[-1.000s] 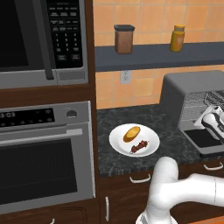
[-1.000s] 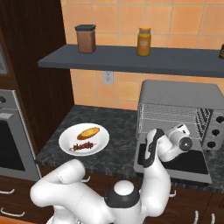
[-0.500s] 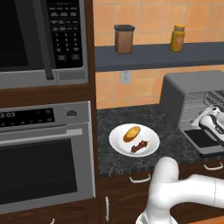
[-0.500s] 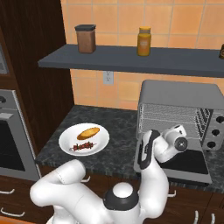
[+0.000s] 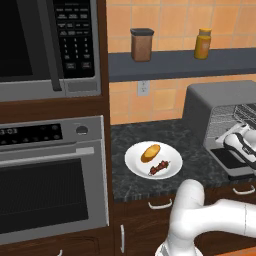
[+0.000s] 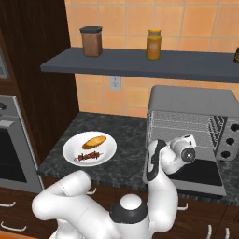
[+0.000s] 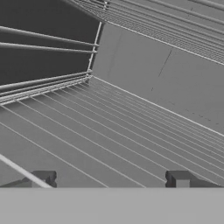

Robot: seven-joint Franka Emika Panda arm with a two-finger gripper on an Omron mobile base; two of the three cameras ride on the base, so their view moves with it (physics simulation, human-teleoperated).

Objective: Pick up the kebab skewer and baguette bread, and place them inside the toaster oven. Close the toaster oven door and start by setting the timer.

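The jaws stand wide apart with nothing between them, pointing into the toaster oven (image 6: 193,119). Its wire rack (image 7: 131,131) lies right in front of them. The toaster oven door (image 6: 198,172) hangs open, flat, just under the jaws. Far off to the jaws' left, a white plate (image 5: 134,162) sits on the dark tabletop (image 5: 145,137). On it lie the baguette bread (image 5: 150,152) and the kebab skewer (image 5: 159,167), side by side.
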